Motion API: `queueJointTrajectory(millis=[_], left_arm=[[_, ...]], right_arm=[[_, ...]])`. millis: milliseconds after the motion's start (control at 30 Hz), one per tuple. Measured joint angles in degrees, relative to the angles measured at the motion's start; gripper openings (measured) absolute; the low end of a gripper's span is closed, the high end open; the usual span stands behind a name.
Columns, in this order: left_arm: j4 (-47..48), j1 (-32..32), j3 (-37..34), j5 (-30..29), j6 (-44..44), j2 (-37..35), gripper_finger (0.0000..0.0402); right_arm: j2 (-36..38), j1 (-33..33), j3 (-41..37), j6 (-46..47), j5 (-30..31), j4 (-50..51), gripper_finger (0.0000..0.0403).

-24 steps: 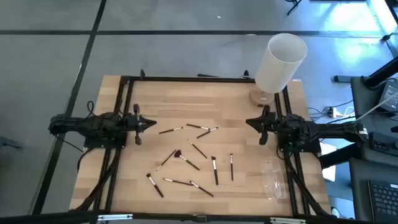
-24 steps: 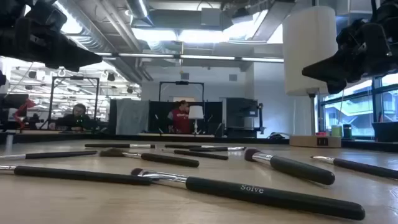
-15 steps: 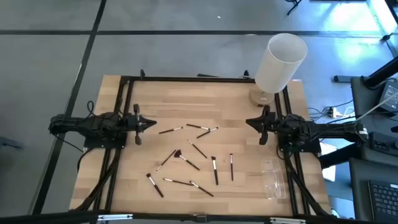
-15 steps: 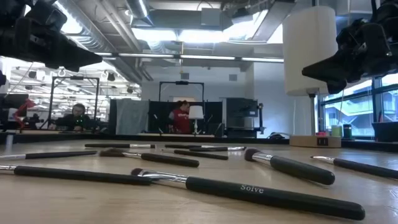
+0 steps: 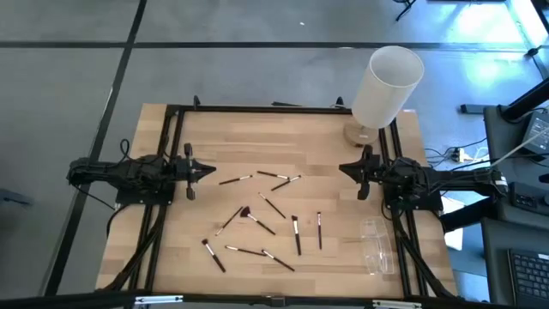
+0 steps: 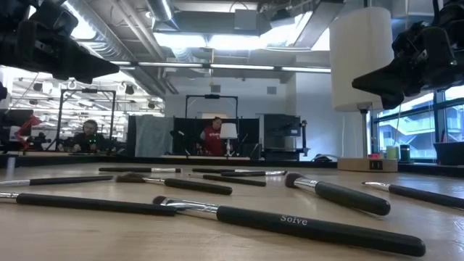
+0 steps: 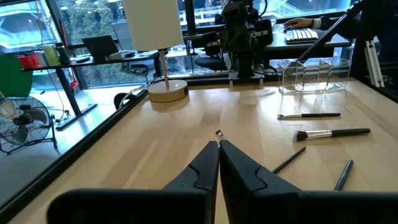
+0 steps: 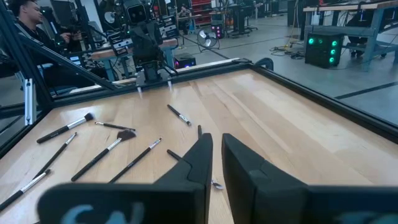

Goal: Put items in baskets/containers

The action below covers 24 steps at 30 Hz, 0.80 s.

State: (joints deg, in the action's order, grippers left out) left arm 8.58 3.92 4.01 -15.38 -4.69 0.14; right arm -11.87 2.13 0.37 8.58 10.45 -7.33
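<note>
Several thin makeup brushes [image 5: 257,219] lie flat and scattered on the middle and near part of the wooden table; they also show in the low view [image 6: 290,221] and in both wrist views [image 7: 329,133] [image 8: 112,149]. The clear plastic box [image 5: 376,245] [image 7: 313,76] stands on the table near its right front corner. My left gripper [image 5: 210,171] [image 7: 217,144] hovers shut at the table's left side, pointing level toward the middle. My right gripper [image 5: 343,169] [image 8: 216,149] hovers opposite at the right side, its fingers all but together with a thin slit between them and nothing in it.
A tall white cylinder on a round wooden base [image 5: 386,86] stands at the far right corner. A black frame [image 5: 257,109] runs along the table's edges. The far end of the table holds no brushes. People sit in the room beyond the table [image 6: 212,136].
</note>
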Motion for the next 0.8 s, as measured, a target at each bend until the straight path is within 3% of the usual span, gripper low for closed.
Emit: queueJointTrajectory(millis=[800], left_arm=[[0.0, 0.0, 0.0, 0.0, 0.0, 0.0, 0.0011]], right_arm=[[0.0, 0.0, 0.0, 0.0, 0.0, 0.0, 0.0037]])
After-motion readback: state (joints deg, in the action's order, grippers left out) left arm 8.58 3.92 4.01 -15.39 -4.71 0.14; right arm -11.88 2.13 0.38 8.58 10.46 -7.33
